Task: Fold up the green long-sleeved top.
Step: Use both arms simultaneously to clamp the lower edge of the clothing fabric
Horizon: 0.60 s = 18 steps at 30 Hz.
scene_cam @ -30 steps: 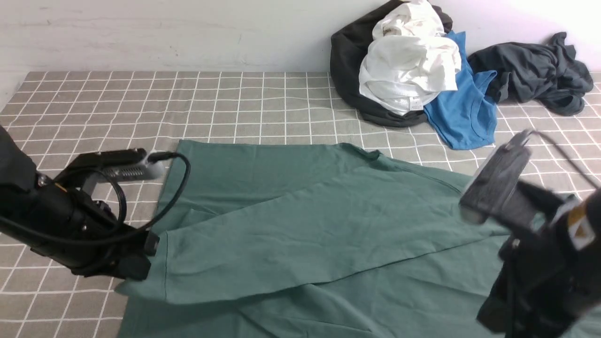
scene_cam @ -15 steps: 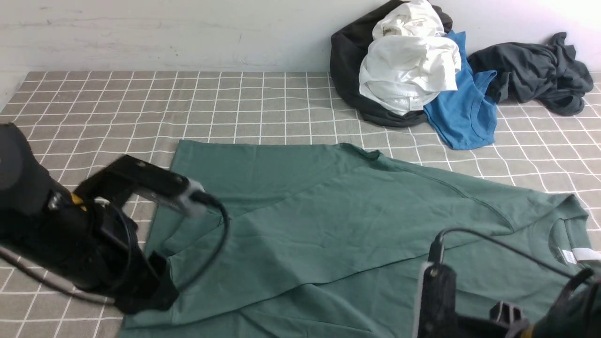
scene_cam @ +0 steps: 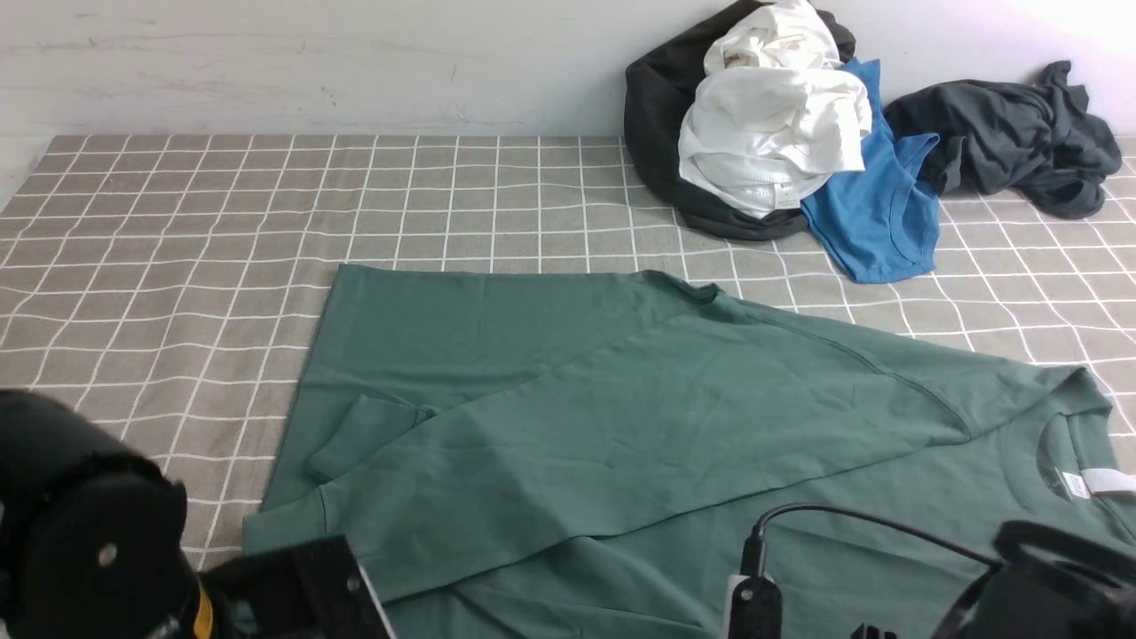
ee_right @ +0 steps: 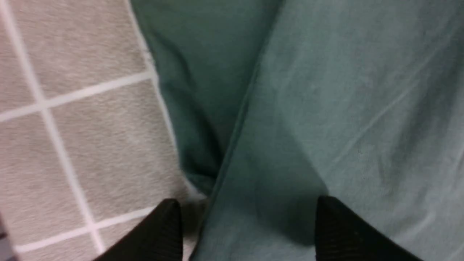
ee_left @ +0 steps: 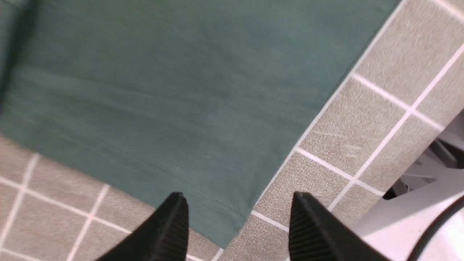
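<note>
Front view: the green top [scene_cam: 674, 417] lies spread flat on the checked surface [scene_cam: 177, 222], covering the near part from 7 round to 3 o'clock.
Sleeve: one sleeve [scene_cam: 621, 444] is laid slantwise across the body, with its cuff [scene_cam: 355, 435] toward 8 o'clock.
Neck: the collar with a white label [scene_cam: 1105, 481] sits at 3 o'clock.
Pile: a white garment [scene_cam: 772, 133], a blue top [scene_cam: 879, 213], a black garment [scene_cam: 652, 115] and a dark grey garment [scene_cam: 1003, 133] are heaped at 1 o'clock, apart from the green top.
Left side: the left claw [ee_left: 239, 203] has its jaws apart with nothing between them, over a hem corner of the green top.
Right side: the right claw [ee_right: 246, 208] also has its jaws apart and empty, over a folded edge of the green top beside bare surface.
</note>
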Available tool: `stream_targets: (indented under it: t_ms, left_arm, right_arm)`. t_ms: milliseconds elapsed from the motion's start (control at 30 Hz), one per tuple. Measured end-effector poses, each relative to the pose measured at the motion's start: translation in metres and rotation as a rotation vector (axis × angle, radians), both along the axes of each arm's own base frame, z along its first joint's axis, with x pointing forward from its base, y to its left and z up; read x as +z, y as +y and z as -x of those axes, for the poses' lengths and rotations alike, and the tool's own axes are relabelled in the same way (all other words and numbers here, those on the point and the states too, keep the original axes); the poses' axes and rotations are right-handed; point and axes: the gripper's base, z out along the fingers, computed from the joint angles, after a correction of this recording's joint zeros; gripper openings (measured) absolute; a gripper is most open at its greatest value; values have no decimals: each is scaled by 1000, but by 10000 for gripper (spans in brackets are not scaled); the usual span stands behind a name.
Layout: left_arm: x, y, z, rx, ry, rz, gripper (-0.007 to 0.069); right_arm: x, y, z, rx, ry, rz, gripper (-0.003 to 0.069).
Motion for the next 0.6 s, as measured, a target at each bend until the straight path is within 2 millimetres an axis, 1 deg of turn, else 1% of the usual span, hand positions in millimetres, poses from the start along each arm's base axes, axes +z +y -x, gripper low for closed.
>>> stream_targets:
  t_ms: [33, 67, 100, 233, 267, 333, 367, 433, 500, 533, 600]
  left_arm:
    - [-5, 2, 2, -11, -2, -1, 351]
    - [-6, 2, 3, -13, -2, 0, 351]
    - [-11, 3, 5, -26, -4, 7, 351]
    - [-14, 1, 5, -45, -13, 39, 351]
    - [-14, 0, 5, -50, -19, 47, 351]
    - [-14, -1, 5, -61, -25, 53, 351]
    - [-14, -1, 4, -65, -27, 56, 351]
    - [-14, -1, 4, -67, -30, 59, 351]
    - [-14, -1, 4, -68, -32, 60, 353]
    - [-13, -1, 4, -73, -36, 63, 362]
    - [-13, -2, 4, -84, -39, 66, 376]
  right_arm:
    - [0, 1, -1, -1, -2, 7, 421]
    - [0, 1, -2, -3, -3, 6, 416]
    - [0, 3, -4, -12, -11, 8, 372]
    - [7, 7, -10, -30, -39, 20, 232]
    - [11, 8, -13, -34, -48, 29, 183]
    - [16, 10, -16, -38, -56, 50, 113]
    - [25, 14, -22, -38, -74, 66, 54]
    - [40, 19, -31, -40, -102, 96, 21]
    - [47, 20, -36, -50, -111, 101, 20]
    - [56, 20, -44, -83, -120, 101, 20]
    - [64, 18, -53, -117, -127, 92, 20]
